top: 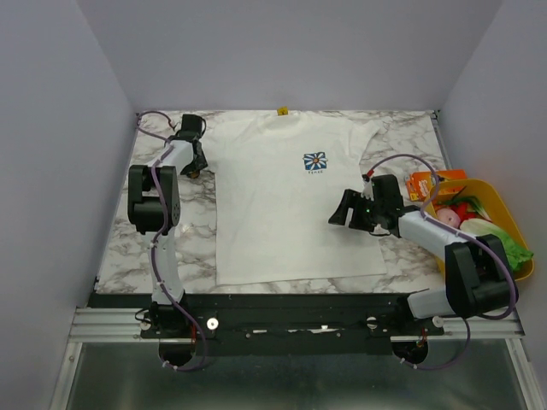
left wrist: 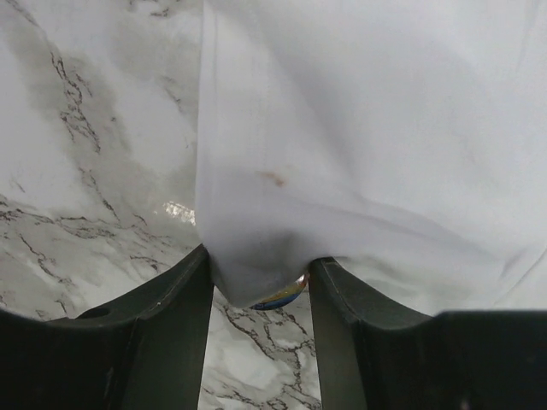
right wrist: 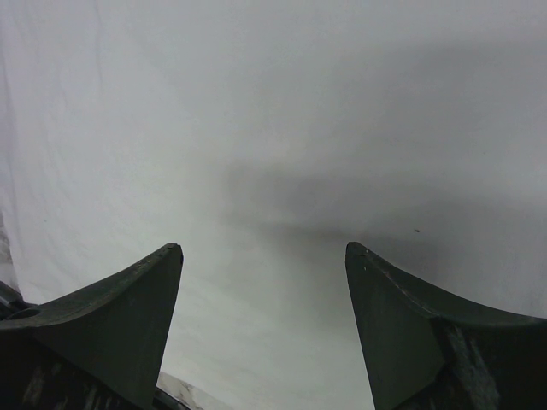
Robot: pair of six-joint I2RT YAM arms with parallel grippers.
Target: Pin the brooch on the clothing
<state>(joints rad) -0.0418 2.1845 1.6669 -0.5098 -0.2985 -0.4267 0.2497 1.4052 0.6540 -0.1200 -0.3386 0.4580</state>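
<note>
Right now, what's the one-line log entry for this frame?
left gripper: fingers flank white T-shirt sleeve hem | small round brooch: peeks under hem | right gripper: open over shirt | pinning: not confirmed

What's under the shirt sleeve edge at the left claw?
A sliver of the brooch peeks from under the shirt hem, between the fingers of the left claw. Fabric covers the rest of it.
</note>
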